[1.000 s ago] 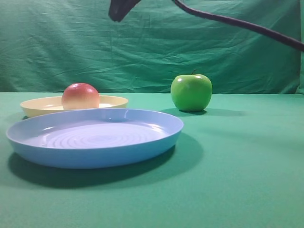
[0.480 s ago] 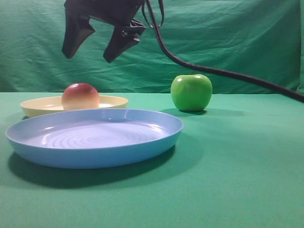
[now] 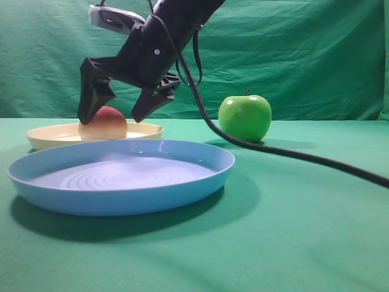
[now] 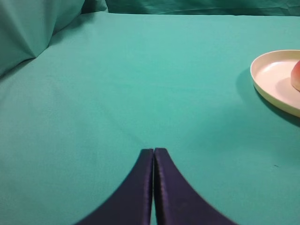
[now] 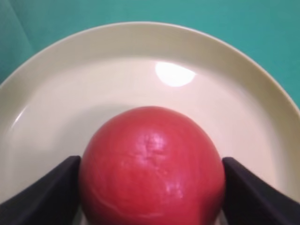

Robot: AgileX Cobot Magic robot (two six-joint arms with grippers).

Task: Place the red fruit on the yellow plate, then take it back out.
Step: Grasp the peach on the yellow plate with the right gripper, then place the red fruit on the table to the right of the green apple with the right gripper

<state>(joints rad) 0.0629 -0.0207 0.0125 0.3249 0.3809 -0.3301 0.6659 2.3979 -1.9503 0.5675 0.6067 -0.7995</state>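
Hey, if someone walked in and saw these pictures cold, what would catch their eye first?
Probably the black right tool, reaching across to the left with its fingers spread on either side of the red fruit, which sits on the yellow plate. Next, the big blue plate in front, and the shiny green apple standing alone further right on the green cloth.
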